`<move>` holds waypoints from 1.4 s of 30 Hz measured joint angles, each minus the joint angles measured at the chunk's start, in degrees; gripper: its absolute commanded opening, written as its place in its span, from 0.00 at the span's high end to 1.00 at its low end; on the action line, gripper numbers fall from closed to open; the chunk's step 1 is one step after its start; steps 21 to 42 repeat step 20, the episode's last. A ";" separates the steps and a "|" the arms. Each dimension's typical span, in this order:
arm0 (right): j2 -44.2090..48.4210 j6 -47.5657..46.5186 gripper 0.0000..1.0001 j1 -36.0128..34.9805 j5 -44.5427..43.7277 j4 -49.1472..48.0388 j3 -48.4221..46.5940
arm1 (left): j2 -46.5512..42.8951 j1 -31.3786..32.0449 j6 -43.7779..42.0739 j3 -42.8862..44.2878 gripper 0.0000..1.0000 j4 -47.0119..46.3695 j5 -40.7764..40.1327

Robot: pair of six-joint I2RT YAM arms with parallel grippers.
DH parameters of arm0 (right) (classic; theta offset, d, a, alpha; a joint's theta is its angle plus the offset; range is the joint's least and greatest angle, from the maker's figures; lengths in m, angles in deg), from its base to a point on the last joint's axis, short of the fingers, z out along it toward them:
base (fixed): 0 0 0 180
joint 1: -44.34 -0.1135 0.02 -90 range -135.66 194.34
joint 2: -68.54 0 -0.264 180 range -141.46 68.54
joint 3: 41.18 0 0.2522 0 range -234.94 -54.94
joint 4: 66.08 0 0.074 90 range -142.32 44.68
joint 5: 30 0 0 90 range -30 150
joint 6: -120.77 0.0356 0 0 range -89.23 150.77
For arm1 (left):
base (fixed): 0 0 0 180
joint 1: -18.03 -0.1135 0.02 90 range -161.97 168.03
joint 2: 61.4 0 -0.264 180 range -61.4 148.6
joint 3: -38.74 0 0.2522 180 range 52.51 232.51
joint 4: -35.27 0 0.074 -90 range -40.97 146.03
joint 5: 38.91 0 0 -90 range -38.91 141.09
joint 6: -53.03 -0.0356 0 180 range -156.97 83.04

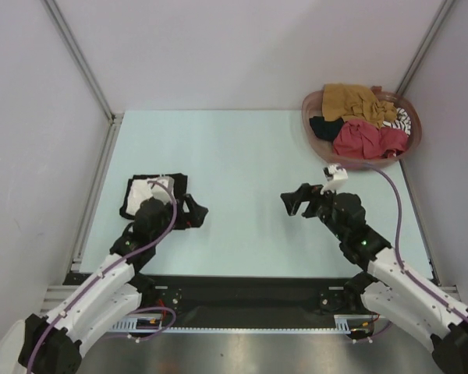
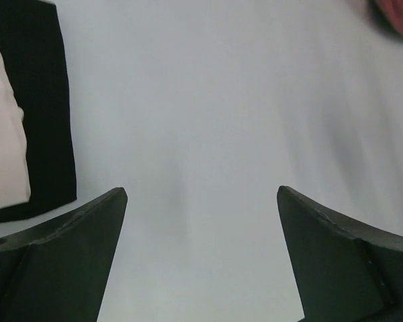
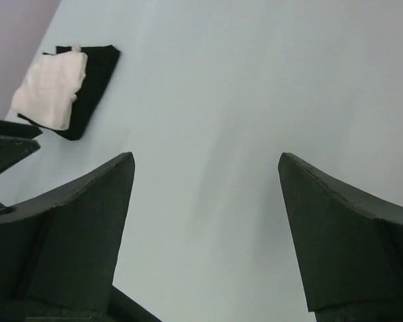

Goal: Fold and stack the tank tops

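Top external view: left pincer (image 1: 196,212) and right pincer (image 1: 293,201) gape, empty. White tank top (image 1: 147,189) on black tank top (image 1: 129,206), nine o'clock, partly hidden by left arm (image 1: 117,265); other tank tops (image 1: 363,128) heaped in basket (image 1: 312,134), two o'clock.

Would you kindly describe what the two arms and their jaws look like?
Both the left arm and right arm have white lower links, black joints and black wrists. A purple cable runs along each. The right arm shows a small green light and a white block at its wrist. The jaws are dark, wedge-shaped and tapered.
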 measured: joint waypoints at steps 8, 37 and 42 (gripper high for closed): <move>10.16 -1.11 0.07 0.02 -9.20 3.32 11.43 | -15.08 2.08 -3.52 -9.92 0.00 -1.60 0.17; 11.85 -1.16 0.10 0.00 -11.04 3.52 12.98 | -17.09 2.08 -4.98 -10.36 0.00 -3.80 2.12; 11.85 -1.16 0.10 0.00 -11.04 3.52 12.98 | -17.09 2.08 -4.98 -10.36 0.00 -3.80 2.12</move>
